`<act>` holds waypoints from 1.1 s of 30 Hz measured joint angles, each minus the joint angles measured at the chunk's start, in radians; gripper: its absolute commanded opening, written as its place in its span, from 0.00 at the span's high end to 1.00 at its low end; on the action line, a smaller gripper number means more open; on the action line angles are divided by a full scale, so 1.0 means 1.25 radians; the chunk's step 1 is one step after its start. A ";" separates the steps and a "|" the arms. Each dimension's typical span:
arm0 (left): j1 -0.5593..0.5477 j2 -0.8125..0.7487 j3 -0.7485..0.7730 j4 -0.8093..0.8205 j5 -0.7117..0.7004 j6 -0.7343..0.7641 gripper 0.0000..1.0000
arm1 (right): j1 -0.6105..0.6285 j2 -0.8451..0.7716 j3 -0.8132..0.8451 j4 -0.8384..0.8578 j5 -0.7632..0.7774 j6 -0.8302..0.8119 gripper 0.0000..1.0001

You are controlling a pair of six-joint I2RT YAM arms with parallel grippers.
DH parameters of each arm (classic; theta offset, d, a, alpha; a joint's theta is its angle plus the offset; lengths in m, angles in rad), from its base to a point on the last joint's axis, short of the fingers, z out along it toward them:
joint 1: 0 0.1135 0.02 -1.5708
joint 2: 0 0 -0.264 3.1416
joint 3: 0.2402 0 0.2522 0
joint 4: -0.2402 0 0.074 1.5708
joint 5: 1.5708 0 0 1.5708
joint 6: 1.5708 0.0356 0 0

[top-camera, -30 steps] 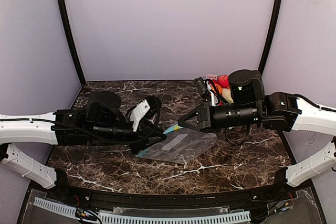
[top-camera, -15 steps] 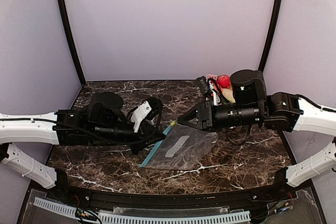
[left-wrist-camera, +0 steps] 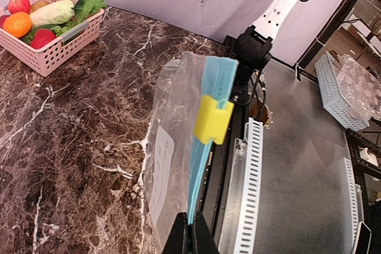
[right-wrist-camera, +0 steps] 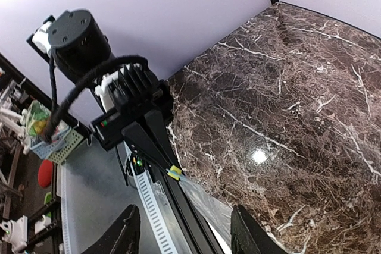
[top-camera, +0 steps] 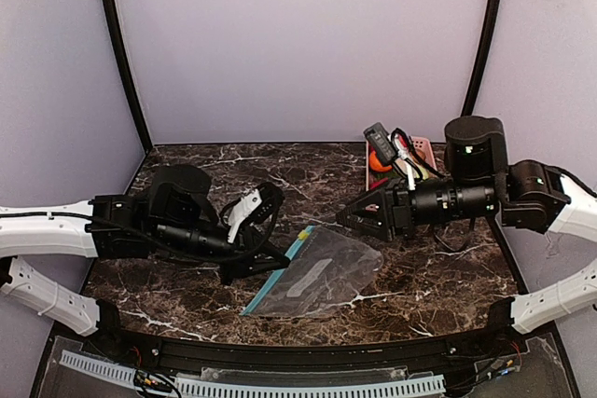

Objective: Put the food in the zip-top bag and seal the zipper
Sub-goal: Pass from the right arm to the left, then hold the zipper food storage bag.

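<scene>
Left wrist: zipper between closed jaws

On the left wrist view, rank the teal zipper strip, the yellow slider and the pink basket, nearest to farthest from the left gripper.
1. teal zipper strip: its near end is clamped in the left gripper, bottom centre.
2. yellow slider: on the strip, farther along from the gripper.
3. pink basket: upper left, well beyond the bag.
</scene>
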State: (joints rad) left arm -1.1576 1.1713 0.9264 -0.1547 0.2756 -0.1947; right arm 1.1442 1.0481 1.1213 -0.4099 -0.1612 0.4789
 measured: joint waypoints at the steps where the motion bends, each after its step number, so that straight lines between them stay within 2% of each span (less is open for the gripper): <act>1: 0.004 -0.008 0.000 -0.003 0.020 -0.003 0.99 | 0.000 0.008 0.004 -0.011 -0.016 -0.022 0.52; 14: 0.033 -0.025 0.000 -0.021 0.175 -0.024 0.99 | 0.000 0.098 0.059 -0.035 -0.165 -0.141 0.60; 33: 0.043 0.037 0.017 -0.022 0.255 -0.023 0.99 | 0.000 0.143 0.074 -0.037 -0.201 -0.183 0.71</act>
State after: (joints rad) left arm -1.1034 1.2171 0.9482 -0.1825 0.5938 -0.2241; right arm 1.1446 1.2266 1.2137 -0.4564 -0.4129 0.2504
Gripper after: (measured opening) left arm 0.009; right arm 0.311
